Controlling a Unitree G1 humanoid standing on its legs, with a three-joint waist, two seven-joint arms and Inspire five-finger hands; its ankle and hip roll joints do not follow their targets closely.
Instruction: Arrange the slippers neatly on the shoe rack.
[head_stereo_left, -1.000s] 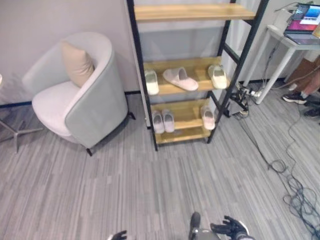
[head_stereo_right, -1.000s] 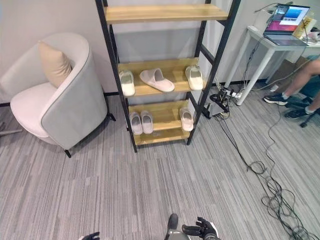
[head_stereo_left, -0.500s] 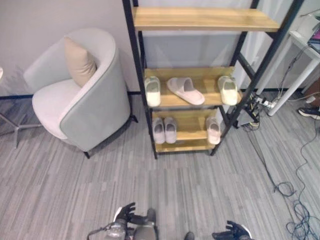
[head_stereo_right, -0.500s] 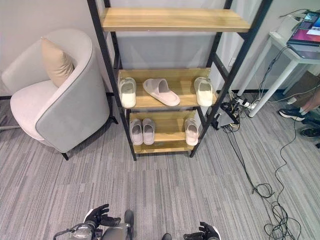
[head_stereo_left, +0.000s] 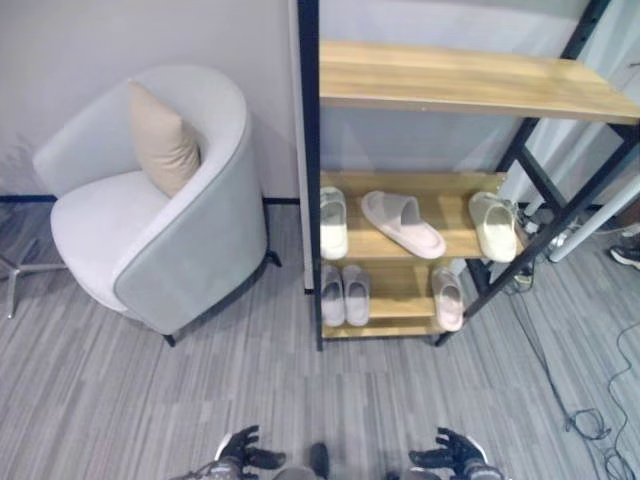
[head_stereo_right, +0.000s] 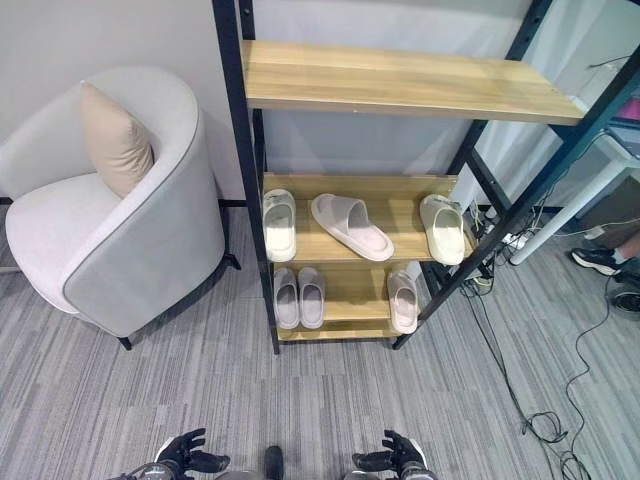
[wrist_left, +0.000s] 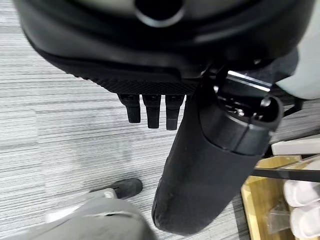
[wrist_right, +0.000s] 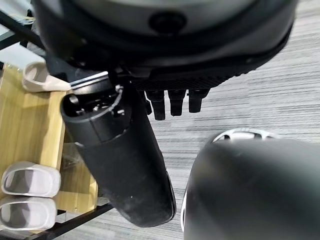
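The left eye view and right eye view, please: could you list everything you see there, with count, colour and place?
shoe rack: one, black frame, wooden shelves, against the wall.
cream slippers: two, at the middle shelf's ends.
pink slipper: one, angled, middle shelf centre.
pale slippers: three on the bottom shelf, a pair left, one right.
armchair: one, pale grey, left of the rack.
cushion: one, beige, on the armchair.
cables: dark, floor at right.
left hand: dark, fingers relaxed, empty.
right hand: same.
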